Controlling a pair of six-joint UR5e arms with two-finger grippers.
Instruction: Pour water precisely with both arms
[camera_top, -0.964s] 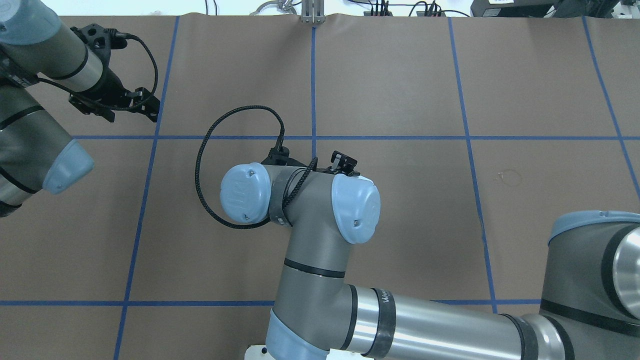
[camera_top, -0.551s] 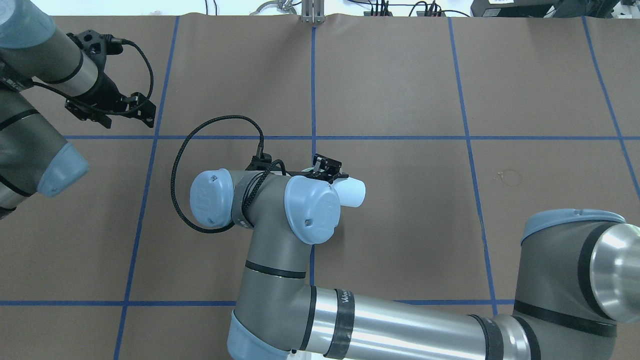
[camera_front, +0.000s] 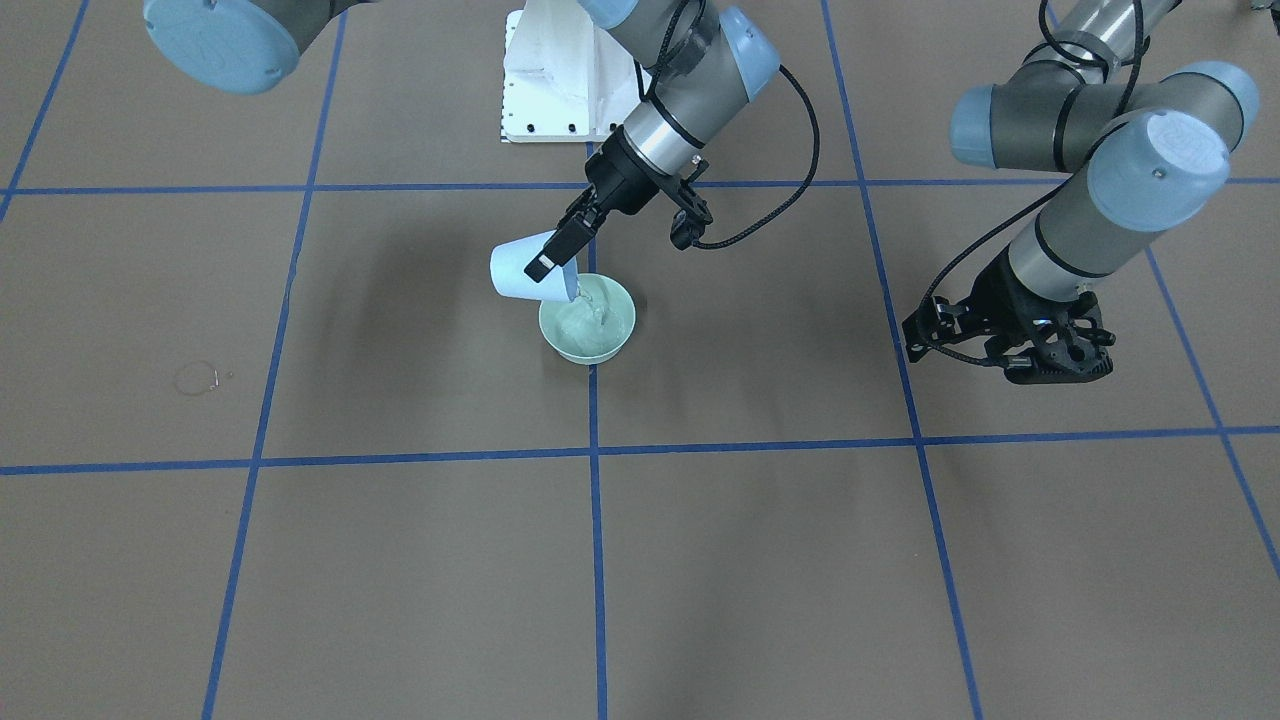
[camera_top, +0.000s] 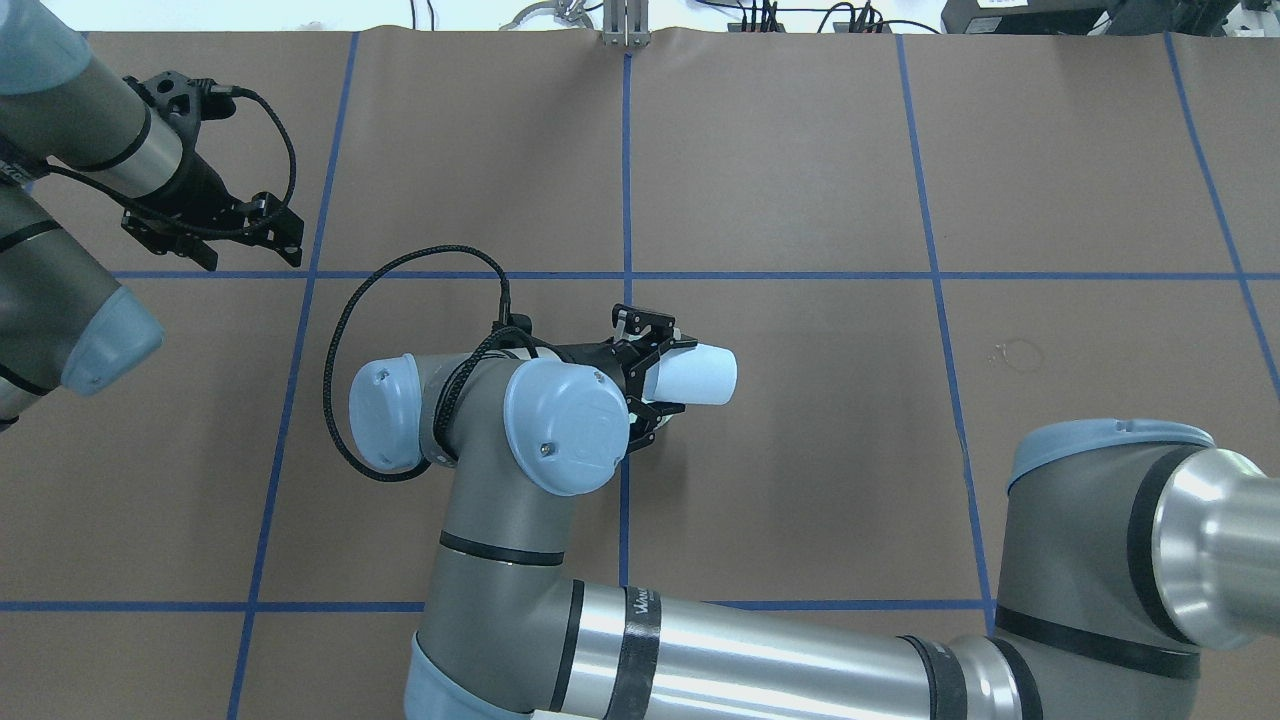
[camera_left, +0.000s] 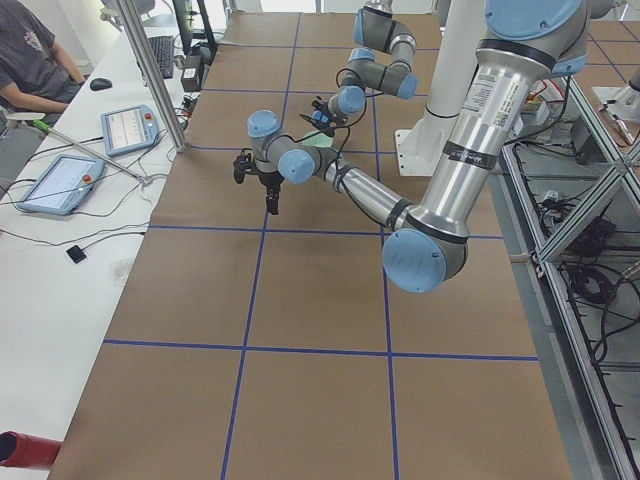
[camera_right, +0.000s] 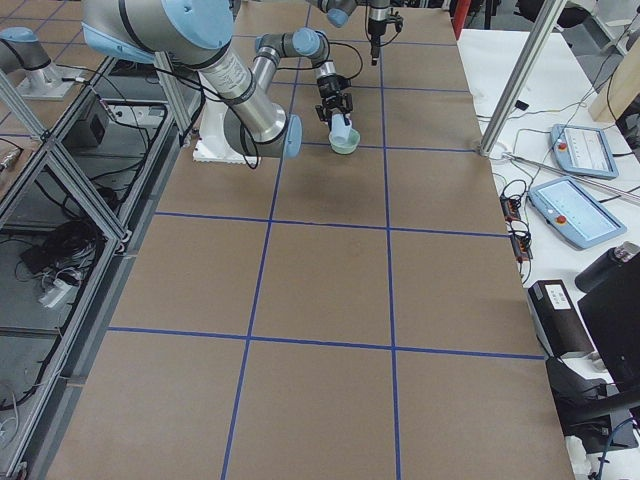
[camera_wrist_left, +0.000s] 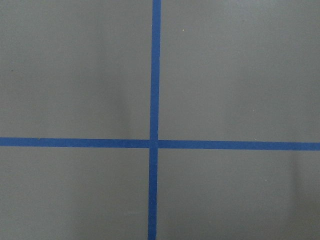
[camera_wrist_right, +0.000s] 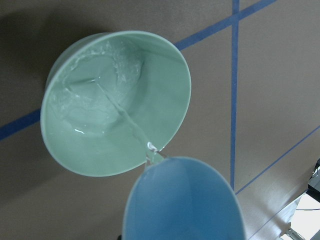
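While the right gripper (camera_front: 550, 262) clenches the body of a light-blue cup (camera_front: 515, 272) tipped nearly onto its side, a thin thread of water (camera_wrist_right: 122, 115) runs from the cup's lip into the pale green bowl (camera_front: 625, 300) just below, near the middle of the brown table (camera_front: 400, 560). The pour looks well under way, with a shallow rippled pool in the bowl, and what seems left is draining and righting the cup. Well apart on the robot's left, the left gripper (camera_top: 250, 240) hangs over the table, apparently spread and grasping nothing.
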